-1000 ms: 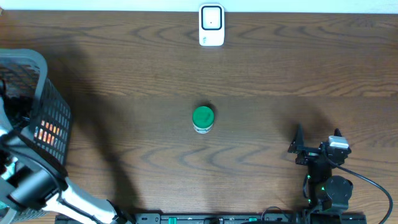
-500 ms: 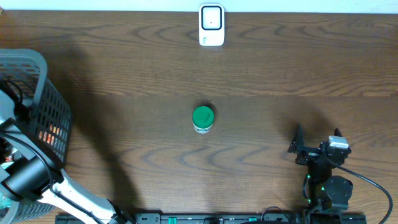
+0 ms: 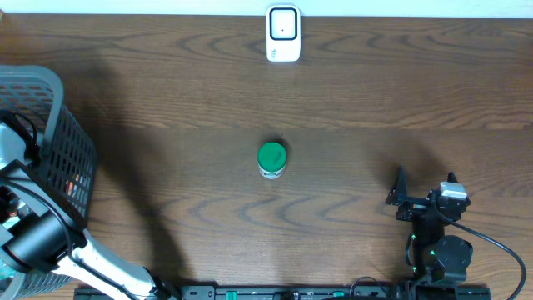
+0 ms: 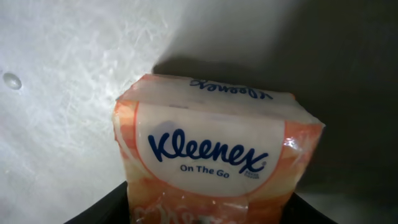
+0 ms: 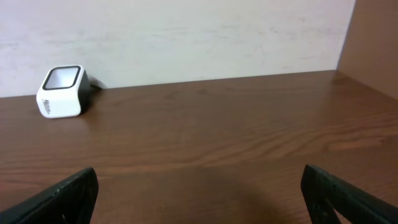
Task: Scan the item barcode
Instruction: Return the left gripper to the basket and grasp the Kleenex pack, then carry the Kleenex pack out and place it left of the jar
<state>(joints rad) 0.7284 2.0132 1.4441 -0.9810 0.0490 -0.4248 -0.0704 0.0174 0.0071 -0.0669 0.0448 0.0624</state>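
- While the left gripper [image 4: 202, 214] straddles the Kleenex pack [image 4: 214, 155] in the left-edge basket [image 3: 50, 92], I cannot tell if it grips.
- Right gripper [image 5: 199, 190] spread, empty.
- Scanner [image 3: 283, 33] pass not yet done.

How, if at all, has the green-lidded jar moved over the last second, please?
No: the jar keeps the same spot and the same gap from the white scanner.

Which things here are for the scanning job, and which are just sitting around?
For the job:
tissue pack
scanner
basket

Just sitting, for now:
green-lidded jar
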